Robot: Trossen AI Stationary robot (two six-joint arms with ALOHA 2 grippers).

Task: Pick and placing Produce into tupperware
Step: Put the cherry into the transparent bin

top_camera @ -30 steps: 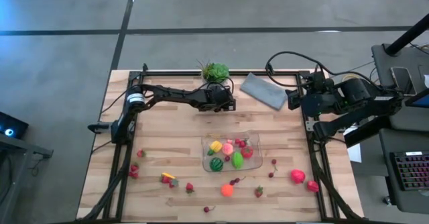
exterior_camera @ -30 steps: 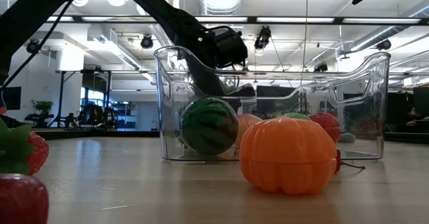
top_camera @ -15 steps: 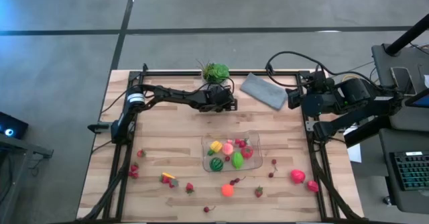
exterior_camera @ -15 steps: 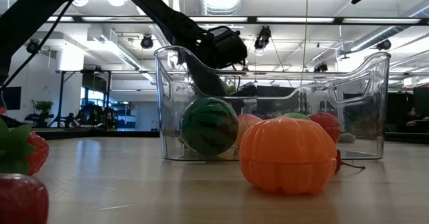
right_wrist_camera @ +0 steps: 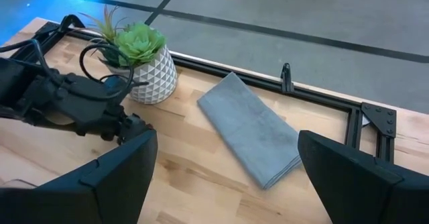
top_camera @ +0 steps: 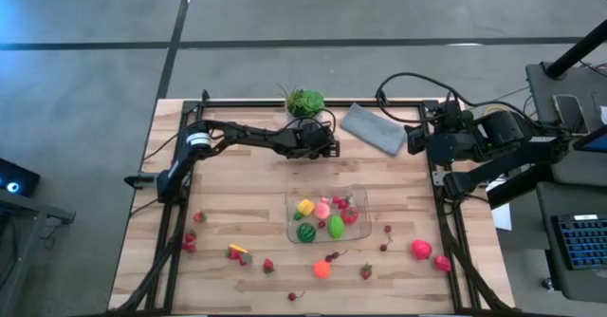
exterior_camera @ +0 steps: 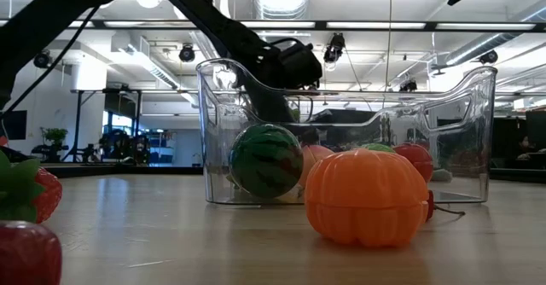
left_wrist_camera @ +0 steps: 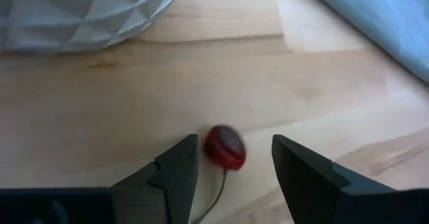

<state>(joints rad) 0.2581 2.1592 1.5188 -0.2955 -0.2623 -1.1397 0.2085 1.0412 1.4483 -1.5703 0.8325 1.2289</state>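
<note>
left end effector: fingers spread, low over the table, straddling a small red cherry with a thin stem. the cherry sits nearer one finger and does not look pinched; you hold nothing yet. in the high view this end effector is at the far side of the table, just beside the potted plant, whose white faceted pot shows close ahead in the wrist view.

right end effector: fingers spread wide, empty, parked at the table's right edge and looking across at the folded grey cloth.

step in hand, as you may judge it: grasp of the cherry, approach done, closure not yet made. the next move calls for you to centre the cherry between the fingers, close gently so it does not roll or squirt out, lift, then carry it toward yourself to the tupperware.

tupperware: clear, mid-table, already holding a striped melon and several coloured pieces; room remains inside.

loose produce: orange piece just in front of the tupperware, strawberries at the near left, red pieces at the near right.

edges and room: pot close ahead and cloth to the right crowd the pick, so lift straight up. the lane from cherry to tupperware is bare wood. clear the tupperware's wall before you lower.
</note>
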